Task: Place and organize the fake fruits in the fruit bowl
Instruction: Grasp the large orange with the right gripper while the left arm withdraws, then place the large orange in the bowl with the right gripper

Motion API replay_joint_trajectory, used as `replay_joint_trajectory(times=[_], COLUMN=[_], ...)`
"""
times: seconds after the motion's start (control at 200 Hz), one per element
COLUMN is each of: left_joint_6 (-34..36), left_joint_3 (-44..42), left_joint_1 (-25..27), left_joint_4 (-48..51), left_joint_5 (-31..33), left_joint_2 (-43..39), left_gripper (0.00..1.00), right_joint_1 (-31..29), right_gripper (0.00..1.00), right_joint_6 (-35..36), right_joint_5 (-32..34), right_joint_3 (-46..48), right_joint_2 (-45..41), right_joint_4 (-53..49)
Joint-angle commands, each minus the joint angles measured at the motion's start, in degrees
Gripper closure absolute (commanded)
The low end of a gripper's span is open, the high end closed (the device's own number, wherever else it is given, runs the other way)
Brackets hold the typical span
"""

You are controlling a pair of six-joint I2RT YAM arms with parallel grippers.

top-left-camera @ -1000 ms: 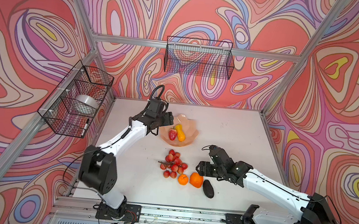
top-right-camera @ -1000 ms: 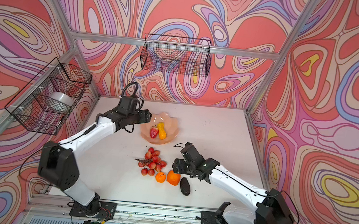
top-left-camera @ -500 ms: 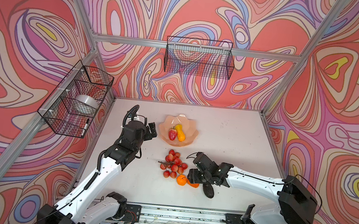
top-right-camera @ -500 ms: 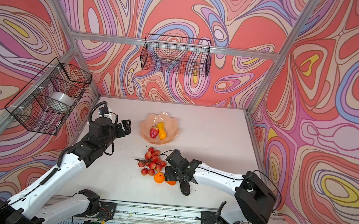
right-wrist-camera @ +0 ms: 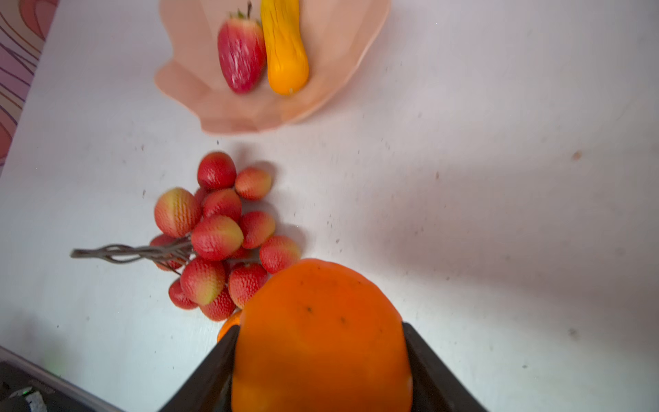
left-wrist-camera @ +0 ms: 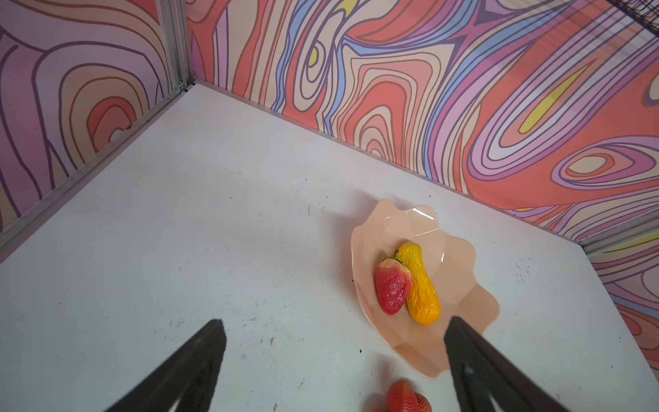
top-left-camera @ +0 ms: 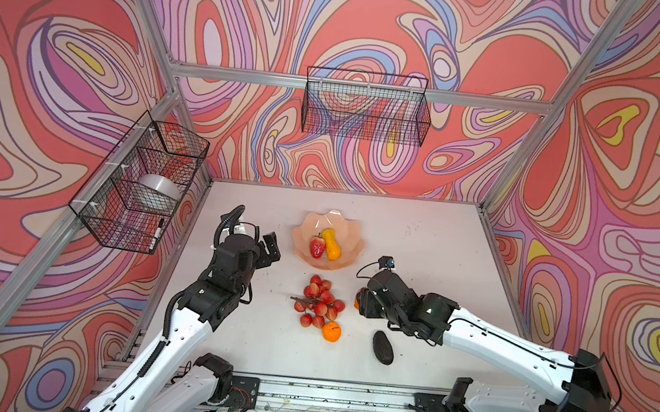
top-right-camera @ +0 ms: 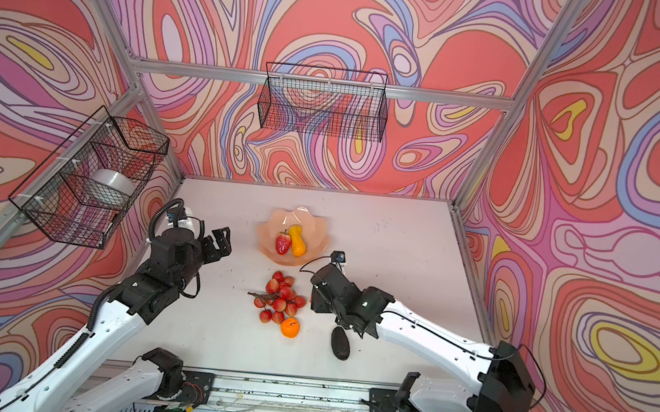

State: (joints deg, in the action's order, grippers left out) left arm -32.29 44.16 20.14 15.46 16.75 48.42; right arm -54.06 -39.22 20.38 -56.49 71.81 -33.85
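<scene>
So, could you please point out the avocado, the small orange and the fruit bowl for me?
avocado (top-left-camera: 383, 347), in a top view, middle of its dark skin.
small orange (top-left-camera: 332, 331), in a top view, centre of its upper face.
fruit bowl (top-left-camera: 352, 238), in a top view, bare inner wall near the rim.

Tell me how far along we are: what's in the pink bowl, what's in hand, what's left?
Done: the strawberry-shaped fruit and gourd-shaped fruit lie side by side in the fruit bowl.
In hand: the right gripper is shut on the large orange, short of the bowl. The left gripper is open and empty.
Left: the lychee bunch, small orange and avocado lie on the table.
</scene>
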Motion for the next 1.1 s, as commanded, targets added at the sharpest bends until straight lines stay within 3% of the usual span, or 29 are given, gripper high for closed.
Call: replay_joint_trajectory(times=[0.0,0.36,0.716,1.097], left_joint_6=[-1.5,0.4,-2.9,-5.0], left_joint_3=[-0.7,-2.1,-5.0,-5.0], left_joint_1=[-0.4,-0.3,-0.3,-0.3], left_joint_4=[2.0,6.1,11.4,14.4], left_joint_5=[-1.4,-9.9,-18.8,-27.7], left_joint_2=[-1.5,-10.5,-16.6,-13.8], left_gripper=[0.04,0.06,0.09,0.14], right_joint_1=[1.0,10.8,13.8,13.9], right_gripper=[0.56,0.57,0.55,0.23], right_joint_6=[9.6,29.8,36.9,34.8], right_joint_5=[11.5,9.0,8.4,7.2], right_joint_3=[-5.2,-24.9,-34.5,-33.7], right_joint_2=[4.5,33.5,50.3,49.4], right_joint_4=[4.1,21.8,26.2,26.0])
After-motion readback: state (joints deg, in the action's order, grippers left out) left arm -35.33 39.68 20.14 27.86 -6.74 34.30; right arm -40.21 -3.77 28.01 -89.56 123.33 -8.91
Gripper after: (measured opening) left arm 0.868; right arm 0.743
